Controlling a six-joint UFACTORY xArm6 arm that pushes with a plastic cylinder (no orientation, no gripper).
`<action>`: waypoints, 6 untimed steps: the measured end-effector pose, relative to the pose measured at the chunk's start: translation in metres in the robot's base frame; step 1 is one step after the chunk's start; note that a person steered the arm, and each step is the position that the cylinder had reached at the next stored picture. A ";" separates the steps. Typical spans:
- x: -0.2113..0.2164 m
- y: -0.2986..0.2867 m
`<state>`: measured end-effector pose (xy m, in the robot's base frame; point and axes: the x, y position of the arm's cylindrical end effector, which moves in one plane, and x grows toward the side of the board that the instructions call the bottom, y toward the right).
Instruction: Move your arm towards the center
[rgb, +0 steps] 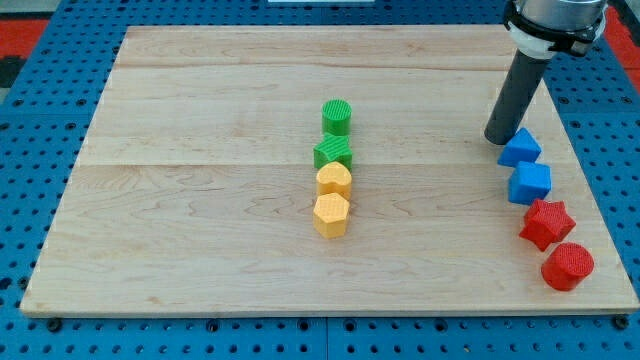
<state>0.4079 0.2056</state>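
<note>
Camera view: my tip (499, 138) rests on the wooden board (200, 220) at the view's upper right, just beside the blue triangle block (520, 148). No jaws on this tool, just a bare rod, holding nothing. Board centre lies toward the view's left, near the green cylinder (337, 116) heading the middle column. Path between looks open, presumably an easy slide.

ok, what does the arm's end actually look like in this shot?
A straight, dark grey, matte cylindrical rod, ending at my tip. Above it sits a black collar with a white ring, cut off by the view's top edge. No cables or markings are visible.
</note>
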 end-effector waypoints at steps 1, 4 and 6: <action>0.000 -0.037; -0.030 -0.121; -0.068 -0.214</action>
